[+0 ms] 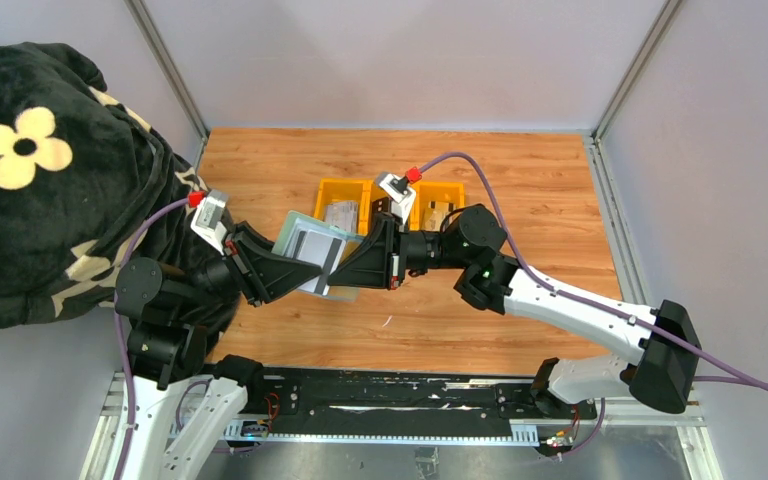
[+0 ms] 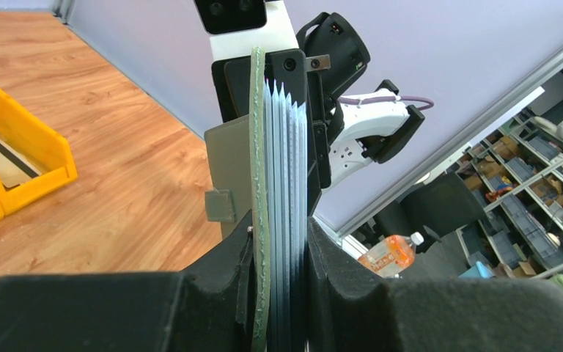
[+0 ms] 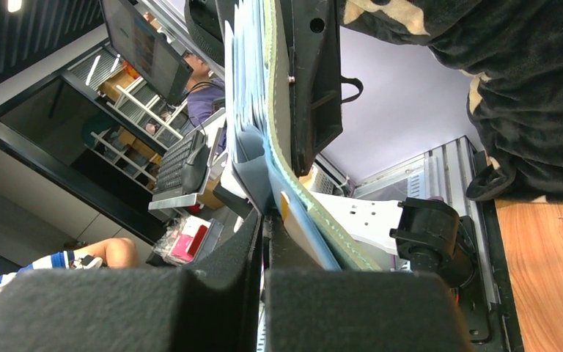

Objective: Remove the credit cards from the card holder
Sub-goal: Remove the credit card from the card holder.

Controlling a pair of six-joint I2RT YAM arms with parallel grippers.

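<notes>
**Mid-air tug at centre frame**

You're holding the card holder (image 1: 312, 256) off the table (image 1: 520, 190), dead centre of the top view. Your left gripper (image 2: 278, 293) is clamping its stack of clear pockets edge-on. Your right gripper (image 3: 264, 246) is pinching shut on the opposite edge, but it isn't showing whether it has one layer alone. Be keeping the left clamp firm and drawing straight along the pockets, no twisting, towards the yellow tray (image 2: 51, 158), where a credit card (image 2: 0, 158) is lying.
</notes>
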